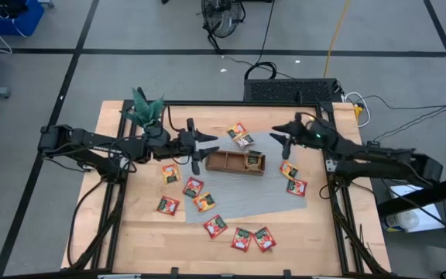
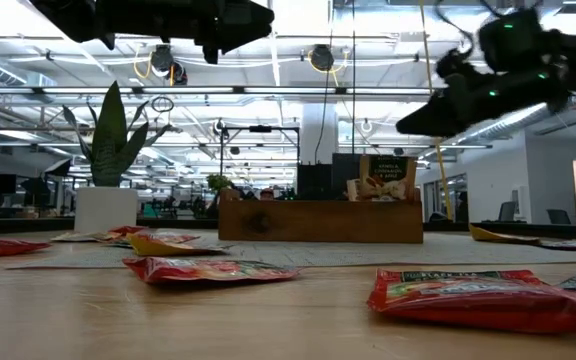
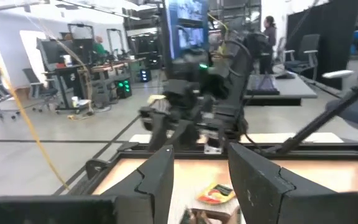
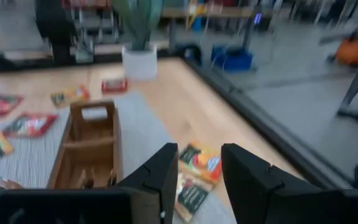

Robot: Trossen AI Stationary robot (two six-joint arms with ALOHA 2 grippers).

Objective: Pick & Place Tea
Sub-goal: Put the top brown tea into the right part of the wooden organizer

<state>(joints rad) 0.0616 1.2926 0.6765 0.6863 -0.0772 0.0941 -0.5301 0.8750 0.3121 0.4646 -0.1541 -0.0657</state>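
Hovering open and empty above the wooden tray (image 1: 235, 163) mid-tabletop, left gripper (image 1: 200, 147) and right gripper (image 1: 283, 136) facing across it, tea sachets (image 1: 215, 225) spreading toward the near edge, tray contents blurring.

glossy foil-like tea sachets (image 1: 241, 238) – matt woven grey mat (image 1: 262, 194), smooth pale wooden table (image 1: 145, 232).

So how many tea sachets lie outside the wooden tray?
11 sachets around the tray in the high view: two above it, four lower left, three farther down, two right. More may be hidden inside the tray.
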